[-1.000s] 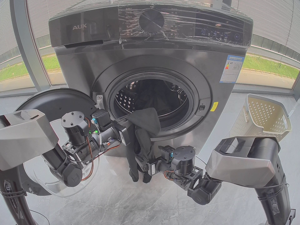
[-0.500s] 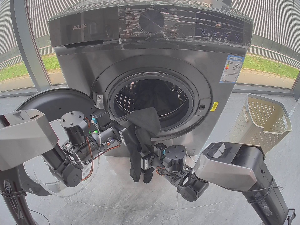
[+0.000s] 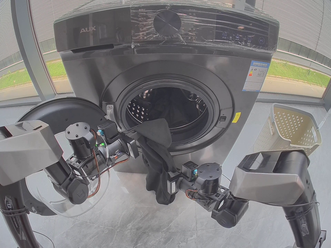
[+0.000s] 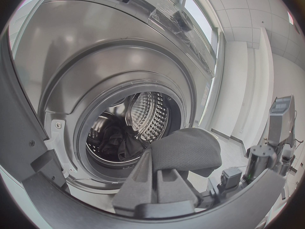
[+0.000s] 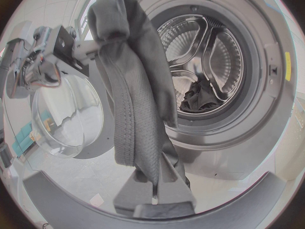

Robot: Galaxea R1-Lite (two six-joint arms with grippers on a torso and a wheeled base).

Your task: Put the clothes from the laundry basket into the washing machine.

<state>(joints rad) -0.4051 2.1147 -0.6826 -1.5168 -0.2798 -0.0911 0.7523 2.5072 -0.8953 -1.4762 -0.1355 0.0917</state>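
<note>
- Before the drum mouth (image 3: 186, 111): dark mesh garment (image 3: 155, 131), top clamped in left gripper (image 4: 156, 174).
- Below it: right gripper (image 5: 155, 178), clamped on the tail, has drawn it rightward.
- Loading likely next.

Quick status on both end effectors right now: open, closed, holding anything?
Left end effector: closed on the upper end of the dark garment.
Right end effector: closed on the lower part of the same garment.

left gripper (image 4: 155, 172): fingers (image 4: 139, 177) pinched, dark garment (image 5: 133, 89) between them. right gripper (image 5: 156, 179): lower, fingers pinched, garment rising from fingertips.
</note>
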